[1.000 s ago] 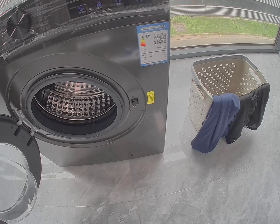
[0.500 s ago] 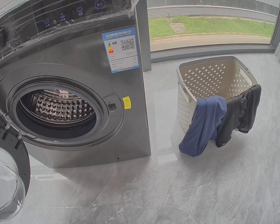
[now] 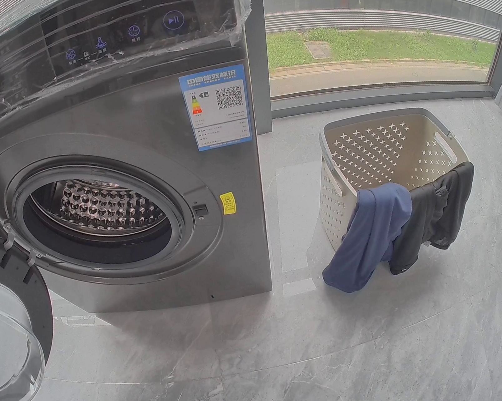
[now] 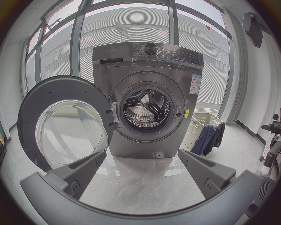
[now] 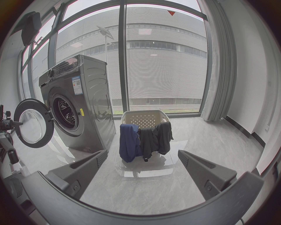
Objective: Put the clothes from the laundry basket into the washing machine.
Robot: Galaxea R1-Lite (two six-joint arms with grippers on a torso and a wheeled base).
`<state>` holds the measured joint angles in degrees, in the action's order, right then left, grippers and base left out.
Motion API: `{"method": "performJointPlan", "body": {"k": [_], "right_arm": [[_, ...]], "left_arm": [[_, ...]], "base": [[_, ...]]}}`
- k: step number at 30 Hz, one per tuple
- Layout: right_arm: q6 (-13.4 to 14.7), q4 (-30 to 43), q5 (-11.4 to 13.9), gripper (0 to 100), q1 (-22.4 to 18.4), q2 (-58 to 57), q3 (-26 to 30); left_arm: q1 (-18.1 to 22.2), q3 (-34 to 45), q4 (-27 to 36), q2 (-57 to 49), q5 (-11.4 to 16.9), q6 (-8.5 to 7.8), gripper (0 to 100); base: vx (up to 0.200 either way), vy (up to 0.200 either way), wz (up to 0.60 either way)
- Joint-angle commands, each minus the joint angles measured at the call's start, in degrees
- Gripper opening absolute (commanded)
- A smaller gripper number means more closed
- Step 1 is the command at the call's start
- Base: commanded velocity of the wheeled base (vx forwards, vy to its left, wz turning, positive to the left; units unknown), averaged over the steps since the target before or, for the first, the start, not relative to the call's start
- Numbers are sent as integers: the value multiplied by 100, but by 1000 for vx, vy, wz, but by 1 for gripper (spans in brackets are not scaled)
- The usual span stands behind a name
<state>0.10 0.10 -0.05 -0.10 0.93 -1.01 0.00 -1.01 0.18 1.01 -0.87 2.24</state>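
Now left hand [image 4: 141, 152], right hand [image 5: 141, 152] spread wide, holding nothing. Door [image 3: 1, 315] swung back for clothes [image 3: 371, 235] hanging over laundry basket [image 3: 376, 118] rim.

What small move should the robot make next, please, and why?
Probably advance the right gripper toward the blue garment draped over the near rim of the cream plastic laundry basket: that gripper is open, empty and well short of the basket, and the grey washing machine stands open.

left gripper [image 4: 141, 152] spread, right gripper [image 5: 142, 152] spread
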Motion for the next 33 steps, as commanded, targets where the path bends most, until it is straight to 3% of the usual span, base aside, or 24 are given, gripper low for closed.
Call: {"method": "performJointPlan", "body": {"k": [1, 5, 15, 33], "right_arm": [[-1, -10, 5, 100, 10, -40, 101], [-1, -1, 5, 100, 1, -40, 101], [-1, -1, 5, 100, 1, -40, 101], [-1, -10, 5, 100, 1, -40, 101]], "left_arm": [[0, 84, -1, -66, -1, 4, 100], [0, 84, -1, -66, -1, 4, 100], [0, 84, -1, -66, -1, -5, 100], [0, 84, -1, -66, -1, -5, 100]], "base": [[200, 0, 0], [200, 0, 0], [0, 0, 0], [0, -200, 0]]}}
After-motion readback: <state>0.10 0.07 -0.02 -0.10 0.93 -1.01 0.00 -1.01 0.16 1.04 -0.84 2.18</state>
